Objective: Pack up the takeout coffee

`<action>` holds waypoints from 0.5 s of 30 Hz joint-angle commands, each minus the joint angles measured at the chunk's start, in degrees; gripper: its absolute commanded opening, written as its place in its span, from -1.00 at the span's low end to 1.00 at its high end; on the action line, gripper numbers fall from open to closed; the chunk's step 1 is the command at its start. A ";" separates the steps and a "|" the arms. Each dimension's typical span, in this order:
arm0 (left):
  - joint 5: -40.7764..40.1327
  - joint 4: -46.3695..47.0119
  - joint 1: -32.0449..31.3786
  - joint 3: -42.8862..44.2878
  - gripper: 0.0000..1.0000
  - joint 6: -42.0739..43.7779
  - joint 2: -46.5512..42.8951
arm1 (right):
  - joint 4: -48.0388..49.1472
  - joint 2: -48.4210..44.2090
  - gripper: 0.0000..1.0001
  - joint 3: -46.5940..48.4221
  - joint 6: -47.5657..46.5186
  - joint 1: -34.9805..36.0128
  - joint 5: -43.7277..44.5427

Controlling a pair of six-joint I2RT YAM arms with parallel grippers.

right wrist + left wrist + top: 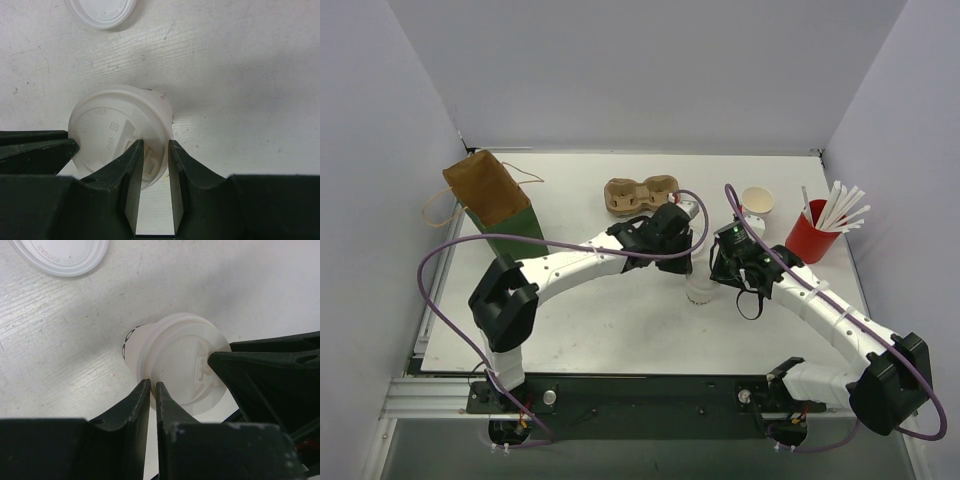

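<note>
One white paper cup (701, 291) stands mid-table with a white plastic lid on it; it also shows in the left wrist view (172, 357) and the right wrist view (112, 125). My left gripper (153, 385) is shut, its tips at the lid's near rim. My right gripper (156, 147) straddles the opposite rim of the lid, one finger over the sip spout and one outside the edge, pinching it. In the top view both grippers, left (682, 255) and right (725, 268), meet over this cup. A second cup (757, 200), open with a tan inside, stands at the back right.
A loose white lid (62, 255) lies on the table just beyond the cup, also in the right wrist view (100, 10). The brown pulp carrier (640, 195) is at the back centre. A red cup of straws (810, 238) stands at the right, and a brown paper bag (490, 200) at the left.
</note>
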 commanded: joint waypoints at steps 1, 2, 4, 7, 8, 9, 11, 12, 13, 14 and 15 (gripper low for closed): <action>-1.67 -5.40 -1.33 -5.51 -0.63 0.06 4.42 | -1.78 0.37 -0.56 -2.42 0.61 0.03 -0.60; -2.97 -5.23 -1.33 -6.04 -0.63 -0.11 4.42 | -1.69 0.37 -0.55 -2.43 0.69 0.03 -0.60; -3.34 -4.88 -1.33 -6.74 -0.63 -0.20 4.50 | -1.43 0.46 -0.56 -2.69 0.78 0.12 -0.68; -4.04 -4.35 -1.77 -7.89 -0.63 -0.55 4.59 | -1.08 0.63 -0.55 -3.04 0.87 0.12 -0.86; -4.13 -4.35 -1.86 -8.06 -0.63 -0.64 4.59 | -1.08 0.72 -0.56 -3.04 0.96 0.03 -0.86; -4.22 -4.35 -2.03 -8.41 -0.63 -0.73 4.77 | -0.99 0.63 -0.56 -3.30 1.04 0.12 -0.95; -4.31 -3.91 -2.21 -9.03 -0.63 -0.99 4.85 | -0.72 0.54 -0.56 -3.48 1.13 0.12 -1.03; -4.31 -3.73 -2.21 -9.47 -0.63 -1.08 5.03 | -0.64 0.54 -0.56 -3.48 1.13 0.03 -1.12; -4.31 -3.47 -2.30 -9.64 -0.63 -1.17 5.03 | -0.55 0.54 -0.56 -3.65 1.22 0.12 -1.12; -4.39 -3.56 -2.21 -9.65 -0.63 -1.34 5.03 | -0.55 0.54 -0.56 -3.66 1.13 0.12 -1.12; -4.48 -3.47 -2.30 -9.73 -0.63 -1.26 5.12 | -0.55 0.54 -0.56 -3.83 1.22 0.12 -1.21</action>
